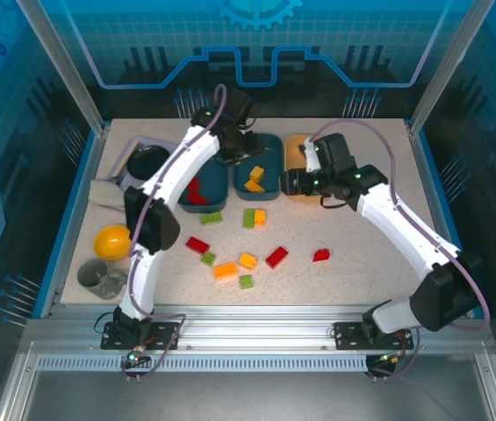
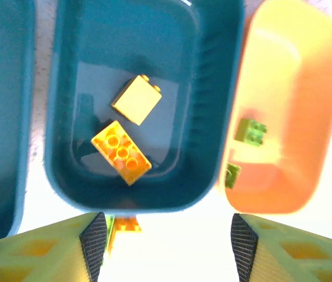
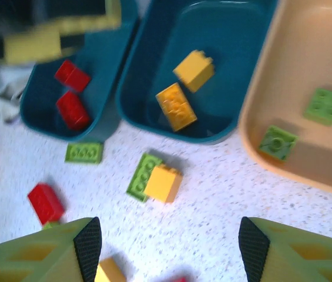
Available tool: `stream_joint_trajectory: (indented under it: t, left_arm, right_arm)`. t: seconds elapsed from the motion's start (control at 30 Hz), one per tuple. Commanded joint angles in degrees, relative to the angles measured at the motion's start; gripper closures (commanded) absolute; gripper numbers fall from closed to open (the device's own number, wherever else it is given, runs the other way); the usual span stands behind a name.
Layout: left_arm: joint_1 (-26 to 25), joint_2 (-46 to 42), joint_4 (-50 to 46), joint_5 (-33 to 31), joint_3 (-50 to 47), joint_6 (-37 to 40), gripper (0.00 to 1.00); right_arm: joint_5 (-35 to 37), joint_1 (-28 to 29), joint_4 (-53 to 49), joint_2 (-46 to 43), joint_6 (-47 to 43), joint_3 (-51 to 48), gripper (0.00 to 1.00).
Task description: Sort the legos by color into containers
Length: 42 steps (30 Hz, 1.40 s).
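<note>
Jaws on the left gripper (image 2: 164, 235) and right gripper (image 3: 168, 241) are apart, empty. Two small yellow plastic bricks (image 2: 121, 153) sit in the dark teal plastic tub (image 2: 213, 88). Loose bricks (image 3: 164, 182) on the table (image 3: 242, 194) look light, hard and slippery; pinch flat sides.

Left side of speckled table (image 1: 344, 281), far to near: black round bowl (image 1: 148, 163) on lavender tray (image 1: 127, 147), pale crumpled item (image 1: 104, 193) (possibly cloth), yellow bowl (image 1: 112, 241), grey mug (image 1: 97, 278).
</note>
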Motion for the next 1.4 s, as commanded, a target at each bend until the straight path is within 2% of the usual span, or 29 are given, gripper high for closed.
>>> stream_joint_trajectory:
  t: [0.0,0.13,0.27,0.43,0.53,0.77,0.97,1.07,1.37]
  left_arm:
    - [-0.43,-13.21,1.28,-2.81,-11.01,-1.45,0.37]
    - [-0.12,-28.36,5.59,-3.77,-33.0,-3.24,0.32]
    - [-0.02,-42.38,7.6,-4.2,-53.39,-4.37,0.31]
    - [-0.03,-57.75,9.32,-0.25,-72.34,-3.65,0.27]
    - [-0.02,-65.38,9.75,3.62,-78.94,-3.15,0.25]
    - [-0.02,-75.7,4.5,5.09,-81.98,-1.69,0.23]
    - [-0.02,-80.21,0.53,5.76,-81.04,0.26,0.23]
    - [-0.02,-81.62,-1.12,5.7,-80.5,0.9,0.23]
    - [-0.02,-83.54,-1.53,5.51,-80.72,0.17,0.23]
  right_arm:
    - [4.02,7.73,-5.99,-2.07,-8.23,-1.12,0.35]
    - [2.33,16.81,-8.53,-2.63,-10.72,-4.05,0.34]
    - [1.93,25.66,-13.29,0.31,-8.84,-6.37,0.31]
    - [0.4,32.36,-15.61,6.85,-0.61,-8.32,0.26]
    - [-0.21,35.58,-14.99,11.06,4.3,-6.6,0.22]
    - [0.04,37.38,-14.09,22.88,18.85,-1.14,0.18]
    - [4.49,37.22,-15.85,30.16,23.24,4.01,0.19]
    - [4.8,36.92,-15.35,32.58,24.8,4.19,0.25]
    - [7.71,36.85,-15.31,33.47,24.54,4.84,0.6]
